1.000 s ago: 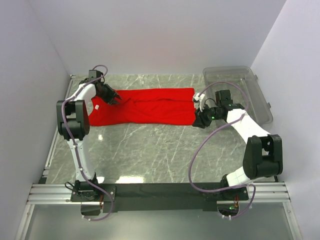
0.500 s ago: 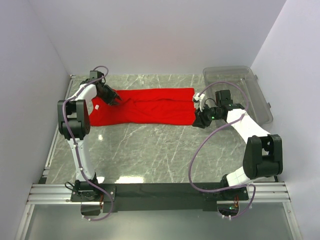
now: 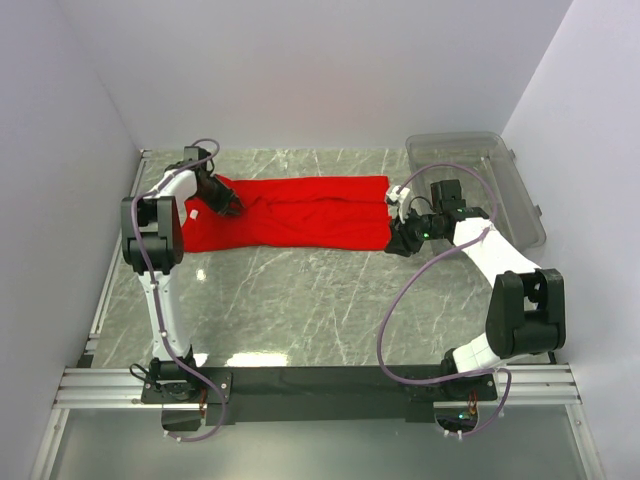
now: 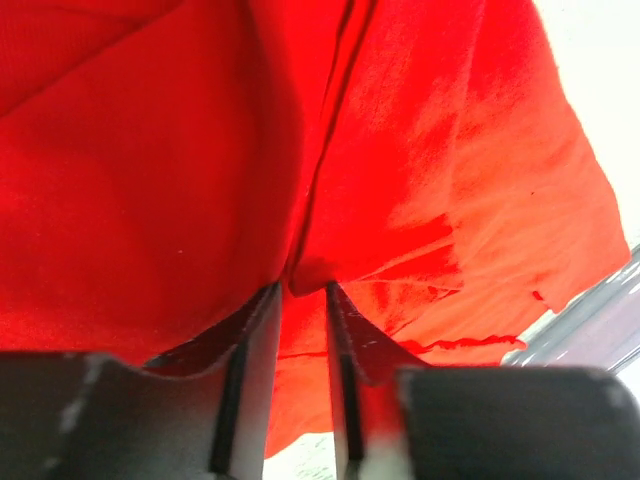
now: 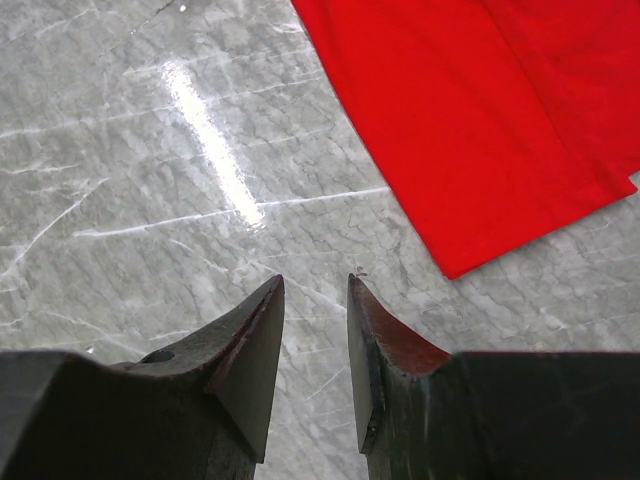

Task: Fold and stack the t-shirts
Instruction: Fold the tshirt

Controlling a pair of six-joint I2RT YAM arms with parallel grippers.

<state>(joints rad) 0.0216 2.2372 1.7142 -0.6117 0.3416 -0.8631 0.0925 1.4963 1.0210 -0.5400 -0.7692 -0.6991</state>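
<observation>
2 arm bases sit bolted to an aluminium rail [image 3: 320, 378] at the near edge, with a grey-veined marble table [image 3: 300, 310] stretching away from them. Further in, the right gripper [image 3: 399, 240] hangs well above bare marble just off the near right corner of the red t-shirt [image 3: 300, 215]. In the right wrist view its 2 fingers [image 5: 250, 340] are a narrow gap apart around nothing but stone, and the shirt's corner [image 5: 480, 120] lies a little beyond the tips, not touching them. The t-shirt is spread flat in a long band across the far half of the table, running left to right, with creases along its length and a small white label [image 3: 192, 213] near its left end. At that end the left gripper [image 3: 228, 205] is down on the cloth. In the left wrist view its fingers [image 4: 255, 340] stand only a thin gap apart, astride a raised crease of red fabric [image 4: 150, 180]. I cannot tell whether they actually pinch that crease. In the far right corner stands 1 clear plastic bin [image 3: 470, 140], just beyond the shirt's right edge.
</observation>
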